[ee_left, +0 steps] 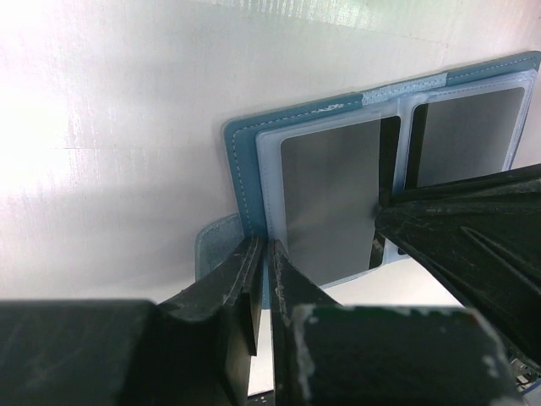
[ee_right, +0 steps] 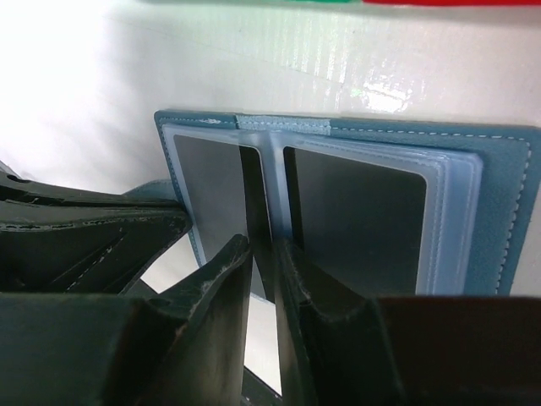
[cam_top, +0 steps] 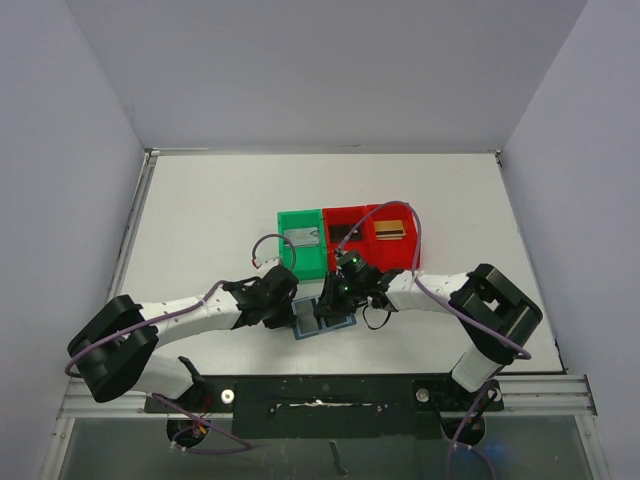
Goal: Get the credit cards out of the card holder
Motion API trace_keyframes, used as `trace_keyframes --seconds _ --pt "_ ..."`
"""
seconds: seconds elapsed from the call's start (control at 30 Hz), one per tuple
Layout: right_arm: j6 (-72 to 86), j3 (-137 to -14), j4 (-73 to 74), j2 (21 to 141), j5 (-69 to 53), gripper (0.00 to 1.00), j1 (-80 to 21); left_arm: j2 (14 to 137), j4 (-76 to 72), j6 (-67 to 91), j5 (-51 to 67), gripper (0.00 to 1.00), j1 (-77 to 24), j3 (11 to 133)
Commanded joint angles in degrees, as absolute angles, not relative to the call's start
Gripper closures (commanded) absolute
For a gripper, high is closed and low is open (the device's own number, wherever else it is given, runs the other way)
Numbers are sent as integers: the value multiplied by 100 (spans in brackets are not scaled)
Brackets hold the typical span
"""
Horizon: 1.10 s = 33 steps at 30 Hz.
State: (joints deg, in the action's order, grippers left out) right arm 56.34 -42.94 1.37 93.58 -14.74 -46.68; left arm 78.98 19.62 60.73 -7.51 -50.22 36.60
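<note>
The white tabletop carries a green bin and red bins side by side at its middle. Just in front of them, towards the near edge, the blue card holder lies spread open and flat, its clear sleeves facing up. The left tool has its fingers pressed almost together on the outer edge of the holder's left panel. The right tool clamps narrowly on the sleeves at the centre fold. Dark grey cards sit in both panels' sleeves.
</note>
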Motion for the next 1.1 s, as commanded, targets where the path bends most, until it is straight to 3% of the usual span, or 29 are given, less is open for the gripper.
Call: trace_keyframes --seconds 0.0,0.23,0.77,0.93,1.07 --pt "5560 -4439 133 9432 -1377 83 -4712 7923 1883 5977 -826 93 -5036 3608" --pt "5562 -4368 -177 9171 -1592 99 -4681 7917 1996 5977 -891 94 -5038 3623" --pt "5300 -4100 124 8841 -1614 100 -4236 7979 2110 5888 -987 96 -5050 3717" --pt "5266 -4190 17 8920 -1730 86 -4332 7829 2137 5880 -994 95 -5048 3743" --pt "5196 -4442 274 9001 -1515 81 -4506 7576 2210 5882 -994 87 -5045 3907"
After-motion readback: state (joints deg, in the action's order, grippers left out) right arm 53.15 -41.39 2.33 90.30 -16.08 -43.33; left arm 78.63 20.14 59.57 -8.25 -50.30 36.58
